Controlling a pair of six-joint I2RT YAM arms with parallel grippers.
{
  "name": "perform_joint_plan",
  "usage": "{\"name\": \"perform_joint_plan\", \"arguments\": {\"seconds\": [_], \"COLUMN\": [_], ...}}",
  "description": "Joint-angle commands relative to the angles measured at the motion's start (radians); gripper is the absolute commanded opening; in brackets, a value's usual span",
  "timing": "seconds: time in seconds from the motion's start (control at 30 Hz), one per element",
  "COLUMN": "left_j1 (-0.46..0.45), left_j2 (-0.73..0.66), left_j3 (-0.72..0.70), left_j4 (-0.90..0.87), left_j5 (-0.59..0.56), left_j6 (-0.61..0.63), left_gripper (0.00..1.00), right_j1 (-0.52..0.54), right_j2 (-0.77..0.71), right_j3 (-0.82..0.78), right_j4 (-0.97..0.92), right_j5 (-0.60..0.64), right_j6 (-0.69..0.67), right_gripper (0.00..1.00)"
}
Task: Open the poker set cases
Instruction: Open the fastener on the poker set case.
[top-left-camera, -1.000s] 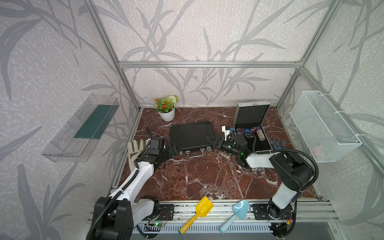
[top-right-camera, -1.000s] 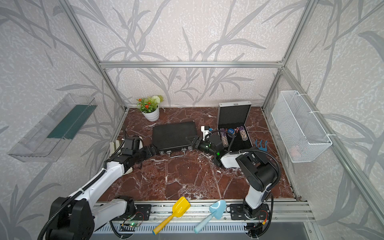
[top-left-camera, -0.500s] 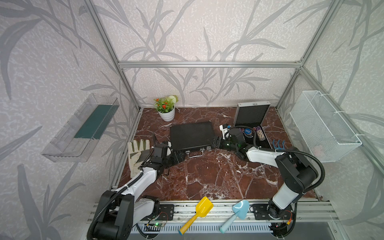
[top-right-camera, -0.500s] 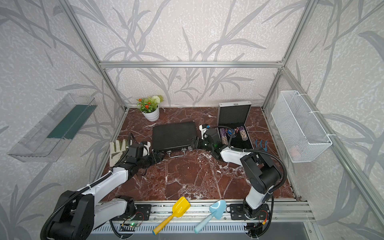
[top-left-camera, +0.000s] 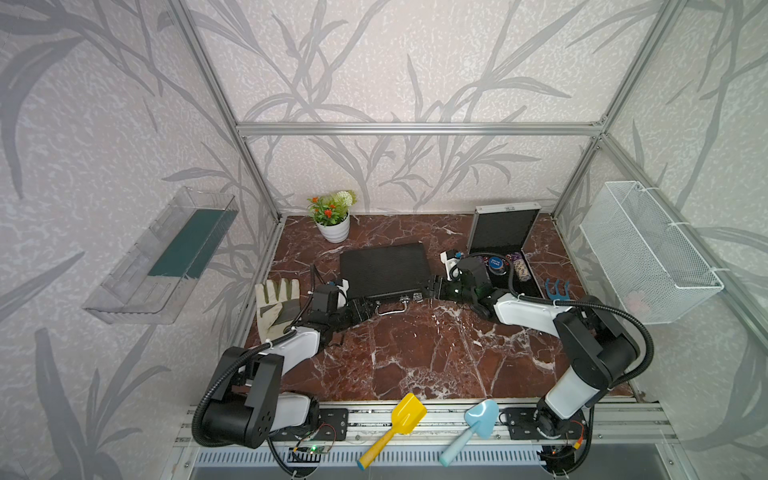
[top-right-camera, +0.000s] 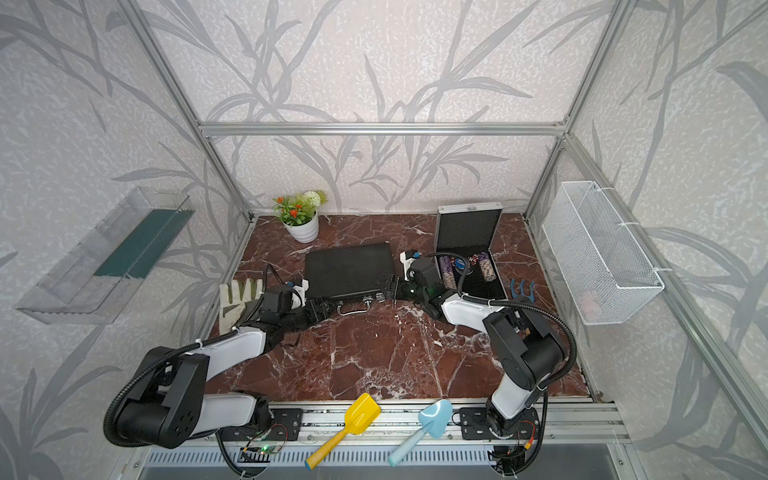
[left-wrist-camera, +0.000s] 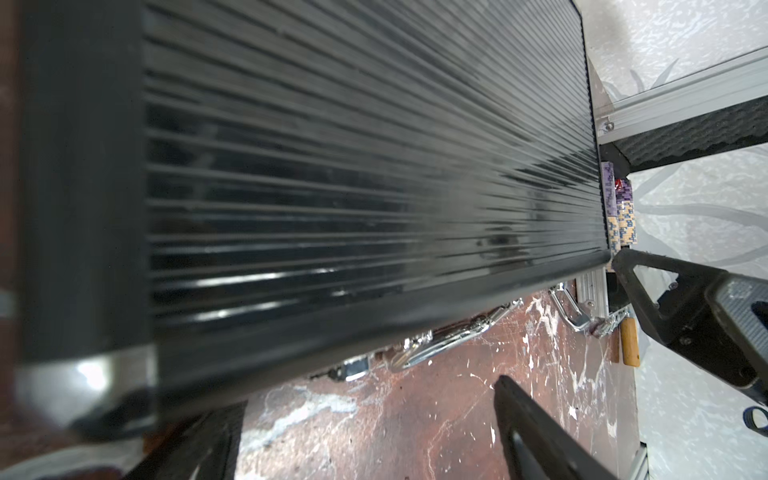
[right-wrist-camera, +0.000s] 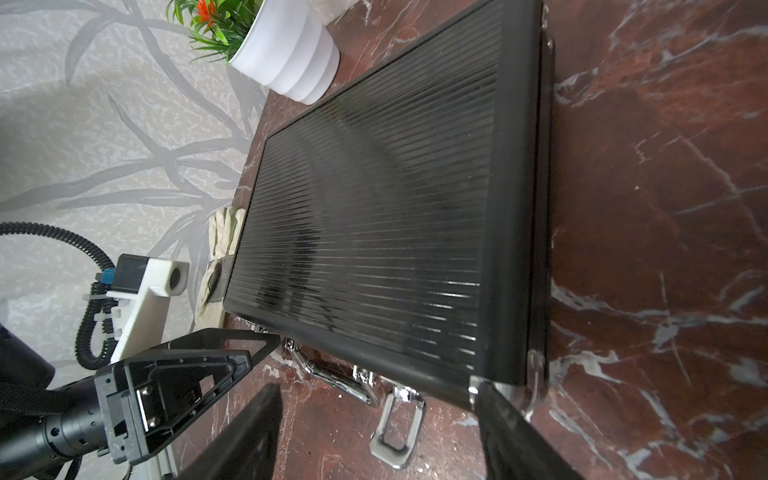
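Observation:
The larger black poker set case (top-left-camera: 384, 270) lies flat mid-table with its lid down, its metal handle (top-left-camera: 390, 309) at the front edge. The smaller silver case (top-left-camera: 503, 226) stands open at the back right, with chip rolls (top-left-camera: 519, 270) in its base. My left gripper (top-left-camera: 365, 307) is open at the black case's front-left corner (left-wrist-camera: 83, 374), only floor between its fingers. My right gripper (top-left-camera: 432, 286) is open at the front-right corner, one fingertip (right-wrist-camera: 511, 428) against the corner. A flipped-down latch (right-wrist-camera: 397, 424) lies between its fingers.
A flower pot (top-left-camera: 332, 220) stands behind the black case and a glove (top-left-camera: 276, 305) lies left of it. A blue hand rake (top-left-camera: 557, 289) lies by the silver case. A yellow shovel (top-left-camera: 395, 428) and a blue trowel (top-left-camera: 471, 428) rest on the front rail. A wire basket (top-left-camera: 648, 253) hangs on the right wall.
My left gripper has moved right from beside the glove to the black case's front-left corner. The right gripper is still at the front-right corner.

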Motion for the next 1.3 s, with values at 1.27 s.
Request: {"name": "perform_joint_plan", "arguments": {"seconds": [1.27], "left_j1": [0.006], "left_j2": [-0.115], "left_j3": [-0.059], "left_j4": [0.289], "left_j5": [0.219], "left_j6": [-0.037], "left_gripper": [0.53], "right_j1": [-0.027], "right_j2": [-0.005], "right_j3": [-0.030], "right_j4": [-0.050], "right_j5": [0.030], "right_j6": [-0.047], "right_gripper": [0.79]}}
